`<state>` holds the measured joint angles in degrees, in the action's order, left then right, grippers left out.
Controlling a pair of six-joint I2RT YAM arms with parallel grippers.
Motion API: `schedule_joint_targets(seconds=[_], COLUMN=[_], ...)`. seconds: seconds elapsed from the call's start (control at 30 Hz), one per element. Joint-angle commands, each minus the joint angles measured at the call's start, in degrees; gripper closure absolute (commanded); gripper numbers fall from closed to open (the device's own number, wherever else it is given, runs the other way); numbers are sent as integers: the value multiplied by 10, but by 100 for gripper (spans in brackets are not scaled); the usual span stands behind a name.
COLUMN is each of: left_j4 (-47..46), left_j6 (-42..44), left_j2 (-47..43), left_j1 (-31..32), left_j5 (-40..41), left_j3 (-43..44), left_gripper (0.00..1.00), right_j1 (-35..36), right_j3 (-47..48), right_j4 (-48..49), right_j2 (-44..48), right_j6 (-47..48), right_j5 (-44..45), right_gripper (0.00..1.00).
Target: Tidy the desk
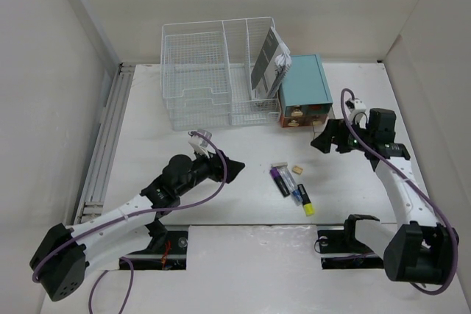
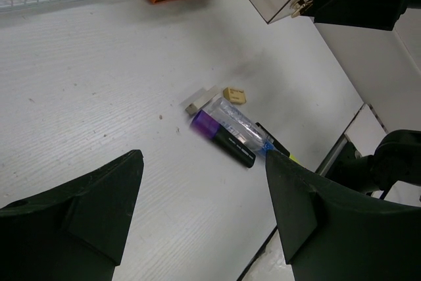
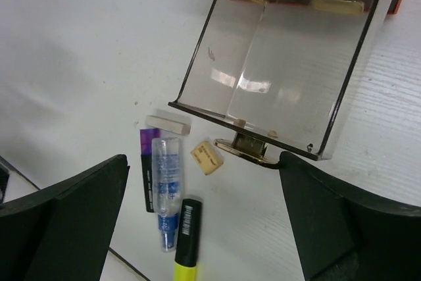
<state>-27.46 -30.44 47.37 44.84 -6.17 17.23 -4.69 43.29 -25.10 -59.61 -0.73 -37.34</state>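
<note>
On the white desk point(image 1: 147, 137), near its front edge, lies a small pile: a purple marker point(image 3: 148, 162), a clear tube point(image 3: 166, 176) lying beside it, a yellow highlighter point(image 3: 185, 245), a tan eraser point(image 3: 206, 156) and a little white block point(image 3: 168, 122). The left gripper point(image 1: 234, 170) hangs beside the pile with its fingers spread wide and nothing in them. The right gripper point(image 1: 318, 143) is spread wide too and holds nothing. It hovers just in front of a clear drawer point(image 3: 276, 64) pulled out of the teal drawer box point(image 1: 305, 82). I think the pile is the tricky part. The pens touch each other, so grabbing one may push the others, and a round pen could roll off the front edge. The eraser is tiny and could slip out of the fingers. The right gripper could also bump the clear drawer and shove it crooked or tip it out. Both arms are close to the same pile, so they might knock together if they reach at once.
</note>
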Motion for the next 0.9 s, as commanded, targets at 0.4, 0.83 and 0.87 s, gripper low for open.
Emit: schedule_joint_targets(seconds=[0.4,0.83,0.87], left_j4=[-12,-7,-7], left_j6=[8,13,13], left_j2=[-19,-14,-14], left_j1=[-3,-3,-3], left_j5=[1,1,1], left_j3=[14,19,19], left_gripper=[28,28,28], right_j1=[-13,-1,20], right_j3=[20,102,109], right_j4=[-6,-78,-83], right_j2=[28,61,67], right_j6=[-110,-20,-20], right_j5=[138,32,39], right_gripper=[0,0,0])
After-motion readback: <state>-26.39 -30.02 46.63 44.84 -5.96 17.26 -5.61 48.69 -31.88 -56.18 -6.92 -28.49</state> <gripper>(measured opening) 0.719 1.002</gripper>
